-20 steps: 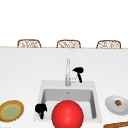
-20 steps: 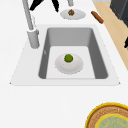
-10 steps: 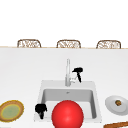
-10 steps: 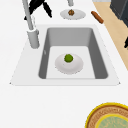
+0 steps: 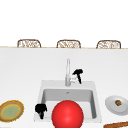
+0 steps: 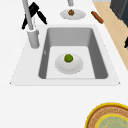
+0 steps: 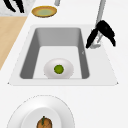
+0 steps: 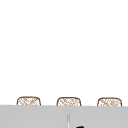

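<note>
Where the sink point(image 5: 40, 93) is set into the white counter point(image 5: 22, 70), a faucet point(image 5: 67, 72) is recorded at the middle of its back rim, its long axis upright and its slim spout rising straight from a thicker base. The right hand point(image 5: 78, 74) is held just beside the faucet, on its right in the front view, at the level of the base; its fingers are spread and angled downward, relaxed, nothing gripped. Contact with the faucet cannot be told. The same hand is seen beside the faucet column in the left side view point(image 6: 33, 13) and the right side view point(image 7: 105, 32).

The left hand point(image 5: 40, 109) is listed at the sink's front left corner, fingers extended downward, nothing held.

Inside the basin a white plate point(image 6: 73, 67) with a green fruit point(image 6: 68, 58) is noted. A red ball point(image 5: 67, 115) is seen close to the front camera. Toward the counter's left front edge lies a yellow-rimmed plate point(image 5: 11, 110); toward its right front edge, a white plate with a brown item point(image 5: 111, 105) and a brown stick point(image 5: 116, 124).
</note>
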Controlling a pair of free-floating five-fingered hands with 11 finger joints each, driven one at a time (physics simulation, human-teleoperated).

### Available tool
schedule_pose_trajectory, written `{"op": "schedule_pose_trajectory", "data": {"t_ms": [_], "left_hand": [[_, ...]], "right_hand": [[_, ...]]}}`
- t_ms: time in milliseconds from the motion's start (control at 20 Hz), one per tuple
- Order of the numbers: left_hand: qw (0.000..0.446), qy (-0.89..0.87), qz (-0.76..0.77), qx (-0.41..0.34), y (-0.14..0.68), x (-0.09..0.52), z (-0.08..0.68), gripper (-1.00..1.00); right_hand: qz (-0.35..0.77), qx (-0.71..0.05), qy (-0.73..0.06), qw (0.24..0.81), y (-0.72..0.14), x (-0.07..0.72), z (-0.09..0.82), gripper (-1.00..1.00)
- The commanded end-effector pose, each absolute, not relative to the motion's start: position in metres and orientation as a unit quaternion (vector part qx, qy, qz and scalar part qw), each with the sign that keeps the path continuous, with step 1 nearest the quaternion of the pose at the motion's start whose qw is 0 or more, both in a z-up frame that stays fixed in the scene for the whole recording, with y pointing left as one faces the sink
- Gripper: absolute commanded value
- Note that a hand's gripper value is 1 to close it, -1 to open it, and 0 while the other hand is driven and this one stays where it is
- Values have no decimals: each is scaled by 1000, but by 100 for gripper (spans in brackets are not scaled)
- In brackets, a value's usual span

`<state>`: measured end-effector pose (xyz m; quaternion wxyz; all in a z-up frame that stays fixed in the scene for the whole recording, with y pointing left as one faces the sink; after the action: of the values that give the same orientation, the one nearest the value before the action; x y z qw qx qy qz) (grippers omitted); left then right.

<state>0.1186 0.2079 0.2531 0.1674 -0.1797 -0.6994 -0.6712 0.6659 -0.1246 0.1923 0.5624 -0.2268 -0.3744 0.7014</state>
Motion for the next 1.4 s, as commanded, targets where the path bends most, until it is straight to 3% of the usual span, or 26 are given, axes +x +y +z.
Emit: {"op": "schedule_pose_trajectory", "data": {"t_ms": [0, 350, 650, 700, 850, 1350], "left_hand": [[167, -699, -671, -180, 208, 119, 253, 0], [167, -699, -671, -180, 208, 119, 253, 0], [167, -699, -671, -180, 208, 119, 253, 0], [167, -699, -671, -180, 208, 119, 253, 0], [167, -699, -671, -180, 208, 119, 253, 0], [167, -699, -671, -180, 208, 119, 253, 0]], "right_hand": [[717, -197, -358, 564, -134, 682, 172, -100], [721, -151, -367, 569, -135, 707, 158, -100], [731, -51, -339, 589, -136, 729, 151, -100], [732, -29, -333, 593, -137, 729, 149, 100], [734, 17, -336, 590, -139, 716, 153, 100], [701, -54, -403, 586, -121, 708, 183, 100]]}}
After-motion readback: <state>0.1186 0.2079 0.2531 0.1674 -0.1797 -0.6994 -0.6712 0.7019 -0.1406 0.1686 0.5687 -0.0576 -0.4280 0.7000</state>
